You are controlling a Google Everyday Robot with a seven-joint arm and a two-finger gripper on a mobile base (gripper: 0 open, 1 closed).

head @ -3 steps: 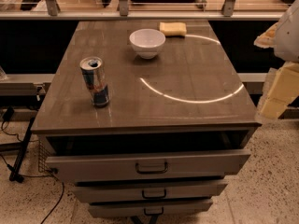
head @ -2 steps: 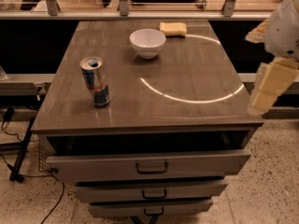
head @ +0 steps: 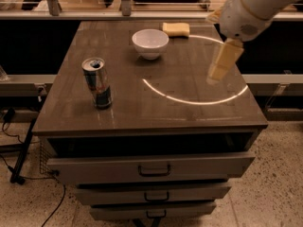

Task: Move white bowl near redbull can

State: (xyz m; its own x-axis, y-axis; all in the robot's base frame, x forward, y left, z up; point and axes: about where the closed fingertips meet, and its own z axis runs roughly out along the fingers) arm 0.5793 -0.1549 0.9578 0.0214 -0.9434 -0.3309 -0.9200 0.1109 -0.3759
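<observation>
The white bowl (head: 150,42) stands upright at the back middle of the brown table (head: 142,112). The redbull can (head: 97,82) stands upright near the table's front left, well apart from the bowl. My gripper (head: 217,40) hangs over the table's right side, to the right of the bowl and above the surface. Its cream fingers (head: 224,60) are spread apart and hold nothing. The white arm (head: 251,8) comes in from the upper right.
A yellow sponge (head: 176,29) lies at the back edge, just right of the bowl. A bright ring of light (head: 199,97) marks the right half of the tabletop. Drawers (head: 154,168) sit below the front edge. Cables lie on the floor at left.
My arm and gripper have moved left from beyond the table's right edge to over the table's right side. The bowl, can and sponge have not moved.
</observation>
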